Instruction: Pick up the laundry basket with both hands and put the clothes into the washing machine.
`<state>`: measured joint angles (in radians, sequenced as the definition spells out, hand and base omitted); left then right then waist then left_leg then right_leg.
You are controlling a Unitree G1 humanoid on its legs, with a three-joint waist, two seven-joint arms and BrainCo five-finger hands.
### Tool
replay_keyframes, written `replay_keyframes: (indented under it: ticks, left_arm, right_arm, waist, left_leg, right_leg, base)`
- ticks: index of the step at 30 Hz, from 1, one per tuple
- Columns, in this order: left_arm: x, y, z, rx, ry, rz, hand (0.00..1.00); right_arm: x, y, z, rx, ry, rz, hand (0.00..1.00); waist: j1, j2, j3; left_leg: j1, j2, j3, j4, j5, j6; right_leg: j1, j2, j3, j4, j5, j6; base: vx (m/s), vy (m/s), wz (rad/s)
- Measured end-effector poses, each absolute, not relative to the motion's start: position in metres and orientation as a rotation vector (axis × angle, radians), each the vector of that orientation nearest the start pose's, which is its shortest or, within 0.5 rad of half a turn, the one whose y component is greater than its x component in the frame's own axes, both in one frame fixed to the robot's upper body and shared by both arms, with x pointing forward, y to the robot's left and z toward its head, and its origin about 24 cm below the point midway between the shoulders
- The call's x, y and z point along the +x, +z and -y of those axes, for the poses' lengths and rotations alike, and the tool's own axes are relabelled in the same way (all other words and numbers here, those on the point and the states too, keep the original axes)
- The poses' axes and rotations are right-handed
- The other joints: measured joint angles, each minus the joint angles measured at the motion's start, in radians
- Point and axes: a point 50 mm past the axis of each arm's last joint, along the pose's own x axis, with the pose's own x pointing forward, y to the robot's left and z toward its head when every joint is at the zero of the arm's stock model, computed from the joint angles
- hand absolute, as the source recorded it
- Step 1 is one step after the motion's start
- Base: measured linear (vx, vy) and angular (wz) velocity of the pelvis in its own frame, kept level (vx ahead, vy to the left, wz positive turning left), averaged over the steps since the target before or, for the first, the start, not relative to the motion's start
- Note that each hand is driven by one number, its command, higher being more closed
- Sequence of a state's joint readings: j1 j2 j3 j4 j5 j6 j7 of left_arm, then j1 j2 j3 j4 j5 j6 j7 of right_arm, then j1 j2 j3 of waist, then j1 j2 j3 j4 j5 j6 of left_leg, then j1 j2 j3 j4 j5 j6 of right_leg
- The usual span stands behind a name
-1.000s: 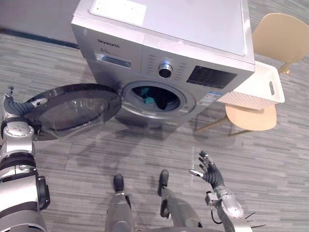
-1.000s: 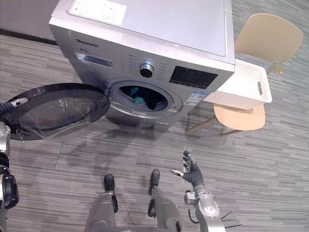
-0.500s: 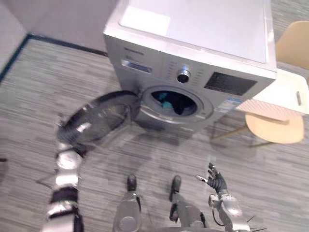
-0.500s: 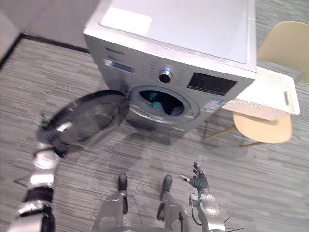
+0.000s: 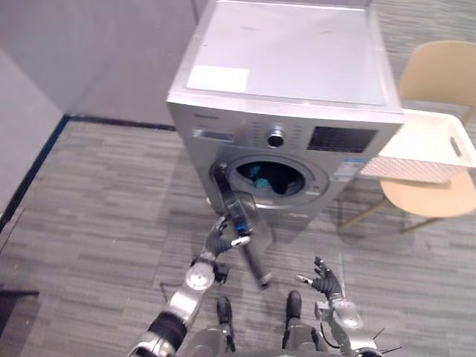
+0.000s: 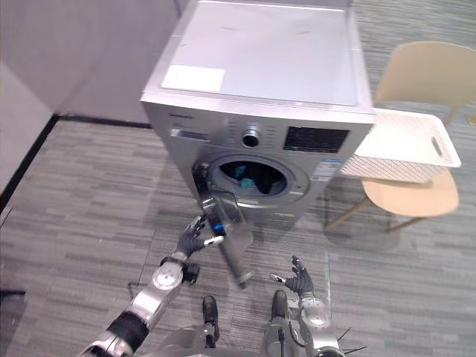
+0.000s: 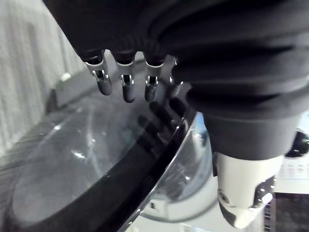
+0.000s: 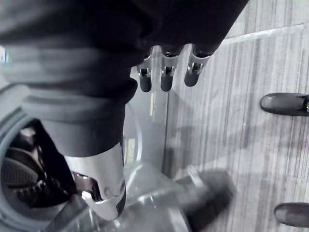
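The door [image 5: 239, 210] has swung round from wide open to about halfway shut. My left hand [image 5: 219, 238] has come with it, fingers straight, tips at its glass. My right hand [image 5: 325, 281] hangs low over the floor, fingers spread, holding nothing. The clothes [image 5: 262, 177] lie in the drum of the washing machine [image 5: 297, 82]. The white laundry basket [image 5: 425, 149] sits on the tan chair [image 5: 435, 199] beside it.
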<state>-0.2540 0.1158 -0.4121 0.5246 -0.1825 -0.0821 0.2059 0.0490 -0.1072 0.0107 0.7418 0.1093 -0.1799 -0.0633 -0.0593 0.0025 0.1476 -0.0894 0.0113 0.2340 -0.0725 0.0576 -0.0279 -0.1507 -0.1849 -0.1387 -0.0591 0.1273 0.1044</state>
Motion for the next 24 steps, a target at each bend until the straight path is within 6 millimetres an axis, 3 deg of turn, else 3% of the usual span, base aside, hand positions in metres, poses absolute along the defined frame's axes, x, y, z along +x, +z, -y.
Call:
replay_keyframes:
  ticks: [4,6,10,11,14,21,22,24]
  left_arm:
    - [0.31,0.028,-0.062,0.005,-0.232,-0.099,0.0]
    - [0.333,0.046,-0.05,0.025,-0.238,-0.067,0.0]
    - [0.368,0.062,-0.065,0.173,-0.146,-0.104,0.0]
    - [0.381,0.077,-0.079,0.219,-0.102,-0.086,0.0]
    - [0.401,0.109,-0.114,0.287,-0.058,-0.031,0.0]
    - [0.402,0.124,-0.107,0.288,-0.077,0.036,0.0]
    - [0.399,0.124,-0.105,0.291,-0.072,0.061,0.0]
    - [0.393,0.117,-0.105,0.278,-0.06,0.077,0.0]
  right_arm:
    - [0.17,-0.108,0.205,-0.045,-0.17,-0.635,0.0]
    - [0.169,-0.108,0.211,-0.044,-0.184,-0.639,0.0]
    - [0.187,-0.093,0.22,-0.058,-0.184,-0.565,0.0]
    - [0.194,-0.086,0.225,-0.058,-0.193,-0.532,0.0]
    - [0.196,-0.08,0.233,-0.041,-0.233,-0.495,0.0]
    - [0.191,-0.068,0.213,0.029,-0.228,-0.398,0.0]
    - [0.187,-0.07,0.214,0.029,-0.241,-0.407,0.0]
    - [0.183,-0.072,0.215,0.027,-0.259,-0.419,0.0]
  waist:
    - [-0.047,0.044,-0.02]
    - [-0.086,0.061,-0.018]
    - [-0.145,0.079,0.01]
    - [-0.153,0.077,0.038]
    - [-0.159,0.074,0.076]
    - [-0.132,0.063,0.087]
    - [-0.114,0.063,0.087]
    - [-0.109,0.063,0.087]
  left_leg:
    - [0.004,0.006,0.03,-0.019,-0.001,0.0]
    - [0.012,0.015,0.052,-0.019,-0.003,-0.002]
    - [-0.034,0.025,0.102,-0.02,-0.004,-0.003]
    - [-0.055,0.028,0.128,-0.02,-0.004,-0.003]
    - [-0.112,0.036,0.152,-0.02,0.002,-0.009]
    - [-0.147,0.06,0.131,-0.021,0.005,-0.026]
    - [-0.144,0.063,0.123,-0.021,0.013,-0.03]
    - [-0.133,0.066,0.101,-0.02,0.022,-0.027]
  right_leg:
    - [-0.014,0.011,0.024,-0.022,0.008,-0.002]
    - [-0.016,0.022,0.048,-0.039,0.024,-0.01]
    - [-0.095,0.035,0.105,-0.038,0.044,-0.006]
    - [-0.132,0.042,0.132,-0.038,0.057,-0.006]
    - [-0.199,0.05,0.157,-0.038,0.075,-0.007]
    - [-0.219,0.066,0.124,-0.038,0.078,-0.014]
    - [-0.213,0.067,0.115,-0.036,0.076,-0.018]
    - [-0.189,0.068,0.093,-0.034,0.071,-0.024]
  base:
    - [0.05,-0.023,-0.29]
    - [0.09,-0.055,-0.39]
    - [0.06,-0.049,-0.5]
    - [0.04,-0.033,-0.5]
    - [0.03,-0.029,-0.28]
    - [0.0,-0.025,0.11]
    - [-0.01,-0.005,0.16]
    - [0.02,-0.001,0.32]
